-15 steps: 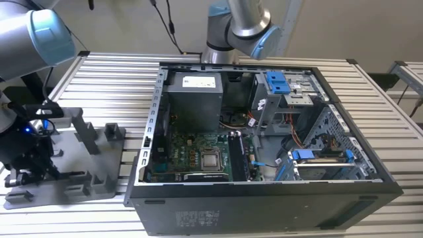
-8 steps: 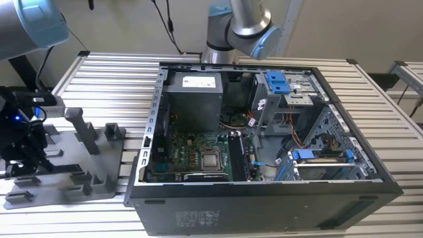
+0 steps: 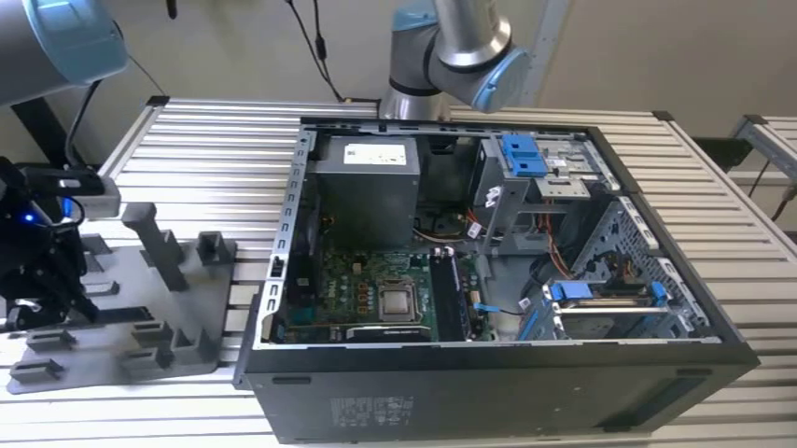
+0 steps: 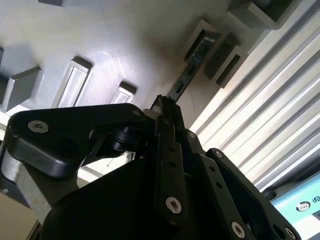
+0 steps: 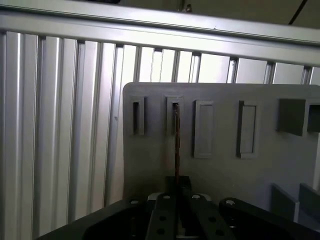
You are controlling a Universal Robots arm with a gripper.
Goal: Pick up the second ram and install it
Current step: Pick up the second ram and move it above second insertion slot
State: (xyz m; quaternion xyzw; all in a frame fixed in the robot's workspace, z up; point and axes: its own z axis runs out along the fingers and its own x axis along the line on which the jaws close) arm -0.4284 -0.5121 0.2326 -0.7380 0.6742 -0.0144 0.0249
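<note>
We start at the black two-fingered hand. Its fingers are closed on the middle of the second ram, a long, thin, dark green-black circuit-board stick with chips along its face. In the second wrist view the stick runs straight out from the fingertips toward the pale grey plastic fixture tray just beyond the hand. In the first wrist view the same stick shows edge-on as a thin dark line centred between the fingers. Its far end is just above a narrow raised slot of the tray.

We judge the step in hand to be the pick-up from the tray. To do it well, we would keep the grip square on the flat faces and draw the stick out along the slot's own line — no twist, no sideways pull — so the board neither binds nor bends.

Farther out, the tray rests on the ribbed silver aluminium tabletop, and well away from the hand stands the open black metal computer case.
</note>
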